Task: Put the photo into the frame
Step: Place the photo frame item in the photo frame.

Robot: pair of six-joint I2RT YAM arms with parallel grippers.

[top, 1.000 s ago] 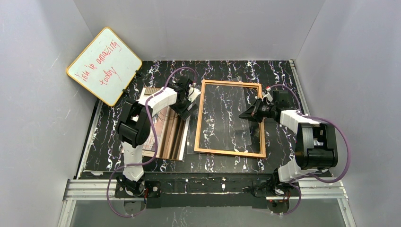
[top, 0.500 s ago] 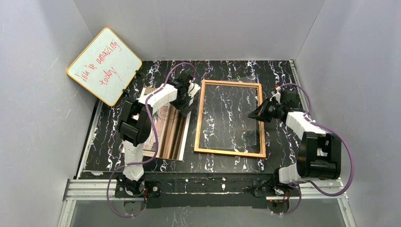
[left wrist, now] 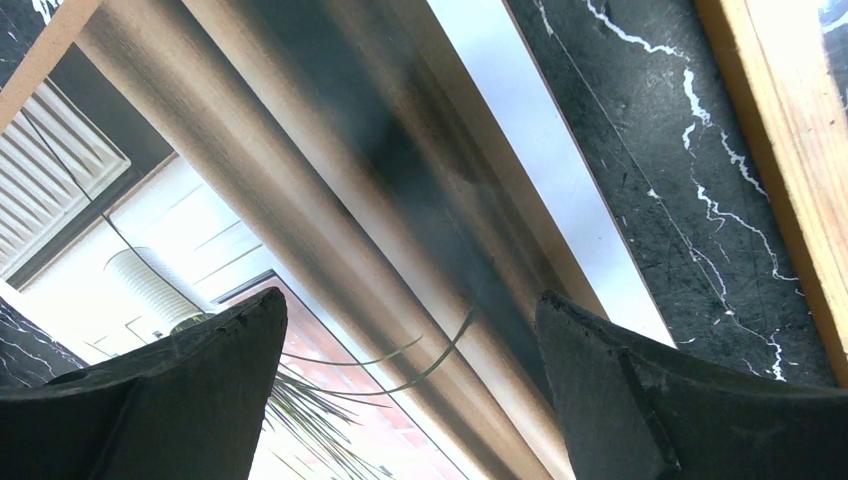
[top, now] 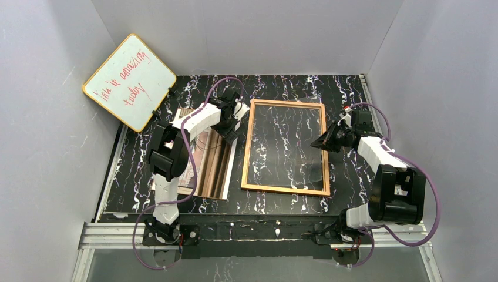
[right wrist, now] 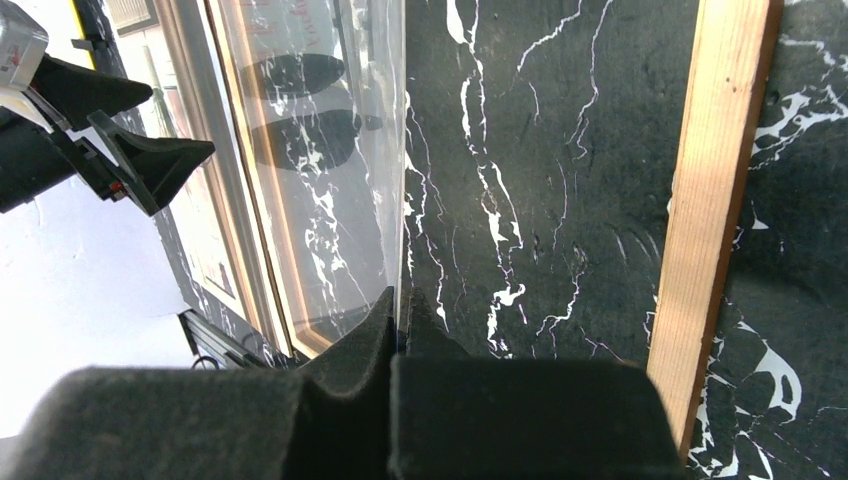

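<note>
The left pincer point(top: 230, 132) stands released, its two dark fingers point(left wrist: 200, 390) spread wide with nothing between them. It hangs low over the photo point(top: 214, 170). Seen from its wrist, the gap between the fingers point(left wrist: 408, 300) looks straight down on the print's brown-grey curtains point(left wrist: 300, 200), a few spiky plant leaves and the white border. The photo lies flat on the desk point(top: 352, 94) toward its left edge, partly under the left arm. Its right side runs just beside the left rail of the frame point(top: 247, 147), with a thin strip of black marbled desk between them.

Over on the other side, the right pincer point(top: 317, 143) is clenched. From its wrist the fingertips point(right wrist: 398, 310) are pinched tight on the thin edge of the clear pane point(right wrist: 320, 180), just inside the frame's right rail point(right wrist: 700, 200). The pane stretches away from the grip toward the left arm and mirrors the dark fingers. I cannot tell how far it is raised off the desk.

The frame itself lies flat in the middle of the desk, the marbling showing through it. A whiteboard point(top: 129, 82) with red writing leans at the far left corner.
</note>
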